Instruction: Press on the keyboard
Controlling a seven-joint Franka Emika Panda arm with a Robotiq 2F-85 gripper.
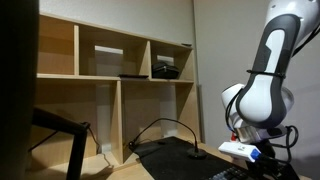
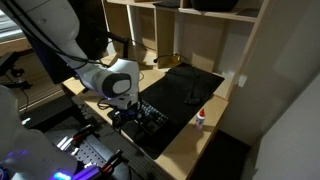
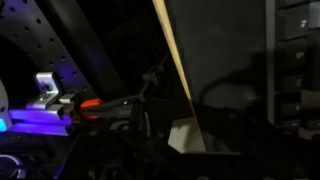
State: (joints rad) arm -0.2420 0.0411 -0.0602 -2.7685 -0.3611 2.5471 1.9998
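The keyboard (image 2: 153, 119) is a low dark slab with small keys. It lies on the wooden desk, at the near end of a larger plain black mat (image 2: 187, 82). My gripper (image 2: 127, 114) hangs low at the keyboard's left end, a hand's width above the desk, beside its keys. Its fingers are dark against the dark keys, so I cannot tell whether they are open or shut, or whether they touch. In an exterior view the arm's wrist (image 1: 243, 150) sits low over the desk at the right. The wrist view is very dark and shows the desk's light edge (image 3: 175, 60), the mat, some keys and lit metal parts, with no clear fingers.
A small white bottle with a red cap (image 2: 200, 118) stands on the desk right of the keyboard. Wooden shelves (image 1: 115, 65) rise behind the desk, holding dark devices (image 1: 166, 70). A black cable (image 1: 165, 125) arcs over the mat. Metal by the arm's base glows blue (image 2: 20, 160) below.
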